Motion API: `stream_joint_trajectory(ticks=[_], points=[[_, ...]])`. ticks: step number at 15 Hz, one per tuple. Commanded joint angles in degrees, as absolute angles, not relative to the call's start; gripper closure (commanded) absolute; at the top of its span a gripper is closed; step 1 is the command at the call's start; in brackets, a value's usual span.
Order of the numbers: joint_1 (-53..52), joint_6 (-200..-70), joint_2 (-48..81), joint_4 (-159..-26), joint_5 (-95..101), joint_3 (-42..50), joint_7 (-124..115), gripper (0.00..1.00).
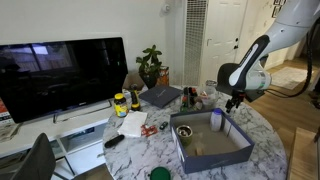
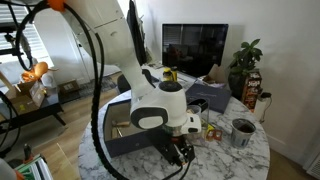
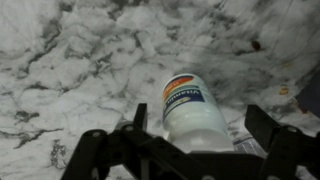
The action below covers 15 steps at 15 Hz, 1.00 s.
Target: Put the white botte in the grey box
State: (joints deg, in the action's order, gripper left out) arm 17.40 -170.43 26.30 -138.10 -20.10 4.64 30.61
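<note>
1. Wrist view: the pincer (image 3: 198, 128) is standing spread, its fingers flanking the white bottle (image 3: 187, 95) without visibly touching it. The bottle is resting on the marble worktop (image 3: 80, 60), outside the box.
2. The bottle's smooth, rounded body is probably inviting a slip: with fingers closing off-centre, it could be squirting out or rolling away.
3. Whether the bottle is lying or standing I cannot tell, so the right grip height is looking uncertain.
4. In both exterior views the grey box (image 1: 218, 160) (image 2: 120, 148) is sitting near the pincer, so a low carry risks knocking the bottle against its wall.
5. Farther off, a dark cup (image 2: 243, 131) is standing where a wide swing could be clipping it.
</note>
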Motion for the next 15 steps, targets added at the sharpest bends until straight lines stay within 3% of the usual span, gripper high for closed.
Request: stream_joint_trajectory(ticks=[1,11,12,13,15], points=[[19.2,-169.9,28.5,-135.7,-20.3,3.7,32.1,0.00],[22.0,-168.3,31.0,-134.3,-7.5,2.6,23.5,0.00],[22.9,-168.8,31.1,-134.2,-7.3,1.6,23.6,0.25],[23.6,-169.0,31.1,-134.1,-7.1,0.9,23.6,0.28],[23.7,-169.0,30.9,-134.0,-6.7,0.2,23.5,0.44]])
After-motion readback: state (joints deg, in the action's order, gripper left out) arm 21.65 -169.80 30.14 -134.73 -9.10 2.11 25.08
